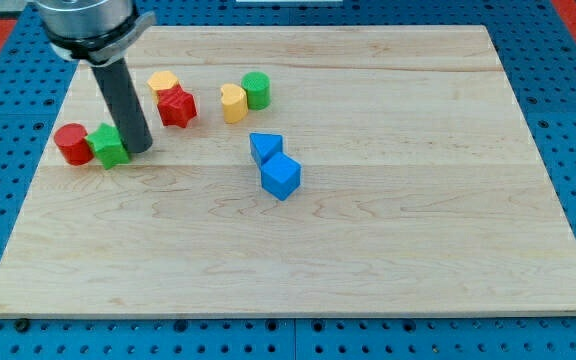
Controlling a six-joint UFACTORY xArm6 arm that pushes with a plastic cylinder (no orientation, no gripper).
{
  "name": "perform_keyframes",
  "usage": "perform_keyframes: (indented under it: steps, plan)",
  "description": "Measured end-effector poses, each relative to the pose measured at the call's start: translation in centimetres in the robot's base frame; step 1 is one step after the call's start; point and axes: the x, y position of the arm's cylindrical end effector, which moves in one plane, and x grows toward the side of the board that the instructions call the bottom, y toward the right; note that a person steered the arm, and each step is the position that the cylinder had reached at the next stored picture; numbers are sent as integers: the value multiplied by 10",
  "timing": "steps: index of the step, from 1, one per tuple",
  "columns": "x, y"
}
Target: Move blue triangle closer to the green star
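Nearest us on the wooden board (388, 250), the blue cube (281, 177) sits touching the blue triangle (265, 147) just behind it, mid-board. The triangle lies well off to the view's right of the tip (138, 148), which is parked right beside the green star (109, 146), with a red cylinder (72, 144) on the star's other side. No jaws here, just a bare rod. I'd say it must circle round to the triangle's right side and shove leftward.

Rod's top cut off, green star (109, 148) partly hidden by rod
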Motion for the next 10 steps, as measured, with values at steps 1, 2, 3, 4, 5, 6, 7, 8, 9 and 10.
perform_keyframes:
  steps: [1, 2, 3, 4, 5, 6, 7, 8, 9, 10]
  plan:
    - [0, 1]
    - [-17, 56]
    - [-31, 137]
    - [-36, 225]
    - [-14, 284]
    - [9, 279]
    - [12, 239]
    - [12, 183]
    - [12, 129]
    - [12, 84]
